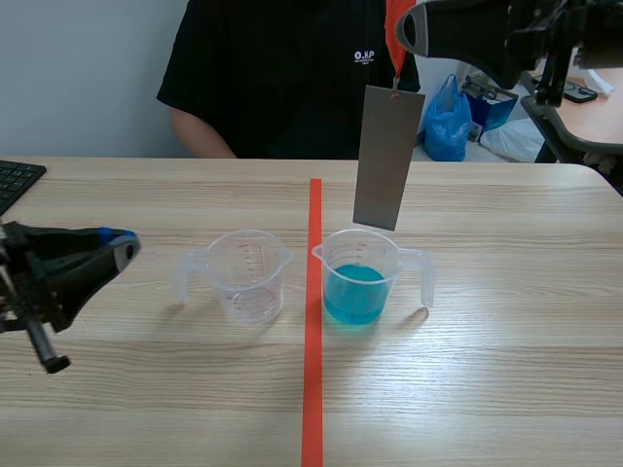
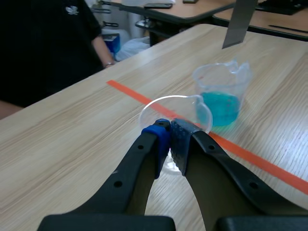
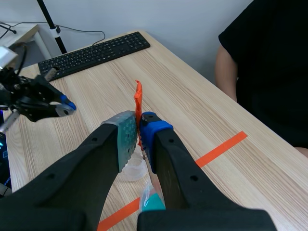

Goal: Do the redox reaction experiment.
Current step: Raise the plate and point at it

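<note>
The right hand [image 1: 399, 31], raised at the far right, is clamped on an orange-red tag [image 1: 391, 39] from which a grey metal plate [image 1: 387, 156] hangs upright, its lower edge just above the rim of the beaker of blue liquid [image 1: 358, 282]. That beaker stands on the desk [image 1: 506, 370] just right of the tape line [image 1: 312, 389], an empty clear beaker [image 1: 249, 277] just left of it. The left hand [image 1: 125, 249], closed on nothing, moves well above the desk at the left, apart from the empty beaker
</note>
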Controlling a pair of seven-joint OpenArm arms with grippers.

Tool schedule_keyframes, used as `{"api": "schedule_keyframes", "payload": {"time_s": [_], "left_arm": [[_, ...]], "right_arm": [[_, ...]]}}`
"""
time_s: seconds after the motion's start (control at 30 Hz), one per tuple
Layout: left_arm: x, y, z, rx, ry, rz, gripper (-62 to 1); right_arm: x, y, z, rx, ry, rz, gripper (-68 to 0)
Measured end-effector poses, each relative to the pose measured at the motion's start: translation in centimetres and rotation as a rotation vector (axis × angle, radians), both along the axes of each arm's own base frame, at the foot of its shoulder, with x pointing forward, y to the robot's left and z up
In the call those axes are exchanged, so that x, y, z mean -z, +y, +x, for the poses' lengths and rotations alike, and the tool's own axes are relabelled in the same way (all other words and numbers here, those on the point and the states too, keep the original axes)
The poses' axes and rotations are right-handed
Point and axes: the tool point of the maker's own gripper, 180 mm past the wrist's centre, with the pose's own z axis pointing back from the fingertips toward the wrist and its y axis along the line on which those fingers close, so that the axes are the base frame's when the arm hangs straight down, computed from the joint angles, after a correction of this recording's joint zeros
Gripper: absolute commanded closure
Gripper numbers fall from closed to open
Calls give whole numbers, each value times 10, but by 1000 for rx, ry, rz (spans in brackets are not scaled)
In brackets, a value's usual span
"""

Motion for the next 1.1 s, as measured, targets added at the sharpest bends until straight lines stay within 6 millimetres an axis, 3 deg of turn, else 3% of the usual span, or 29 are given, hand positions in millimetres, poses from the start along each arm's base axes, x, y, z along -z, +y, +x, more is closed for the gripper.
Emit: {"api": "schedule_keyframes", "payload": {"time_s": [0.23, 0.43, 0.73, 1.1], "left_arm": [[-2, -59, 14, 81, 3, -61, -27], [10, -91, 23, 101, 57, -83, -27], [25, -112, 35, 92, 114, -112, -27], [13, -135, 47, 97, 102, -148, -27]], "right_arm": [[0, 0, 0, 0, 0, 0, -17], [0, 0, 0, 0, 0, 0, -17], [0, 0, 0, 0, 0, 0, -17], [0, 0, 0, 0, 0, 0, -17]]}}
